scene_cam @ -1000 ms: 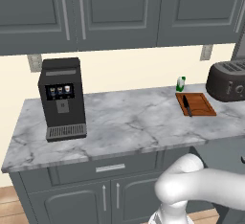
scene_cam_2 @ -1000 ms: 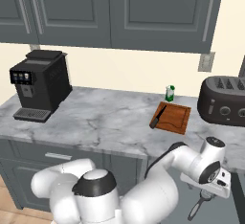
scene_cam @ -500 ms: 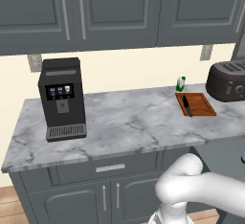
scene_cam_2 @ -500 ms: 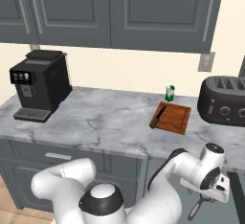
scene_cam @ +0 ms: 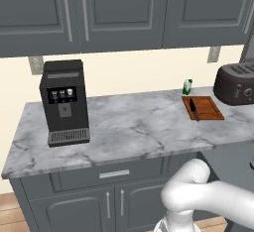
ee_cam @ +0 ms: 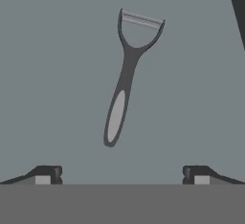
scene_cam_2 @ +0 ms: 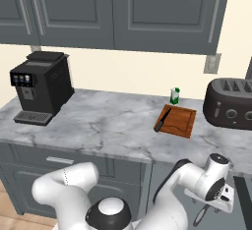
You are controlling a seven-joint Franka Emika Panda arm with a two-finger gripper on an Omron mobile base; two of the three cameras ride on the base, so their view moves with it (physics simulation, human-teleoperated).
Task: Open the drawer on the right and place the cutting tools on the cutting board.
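Observation:
The drawer (ee_cam: 57, 50) stands open, and its plain grey floor lies under my hand. On that floor lies the dark grey peeler (ee_cam: 125, 84), forked head away from me; it also shows as a dark sliver, the peeler (scene_cam_2: 201, 215). My gripper (ee_cam: 122, 175) hovers over the handle end, open, with nothing between its fingers. From the right base, the gripper (scene_cam_2: 215, 204) hangs low at the counter's right end. The reddish-brown cutting board (scene_cam_2: 183, 124) (scene_cam: 207, 108) bears the black knife (scene_cam_2: 162, 119) (scene_cam: 194, 109) along its left edge.
A dark toaster (scene_cam_2: 231, 103) (scene_cam: 235, 84) stands right of the board, and a small green-and-white bottle (scene_cam_2: 174, 96) (scene_cam: 187, 86) behind it. The black coffee machine (scene_cam: 63, 102) sits at the counter's left. A dark drawer wall (ee_cam: 237, 3) runs along the hand view's upper right.
The hand has sunk a little toward the drawer floor. The jaws stay open, and the peeler and knife have not moved.

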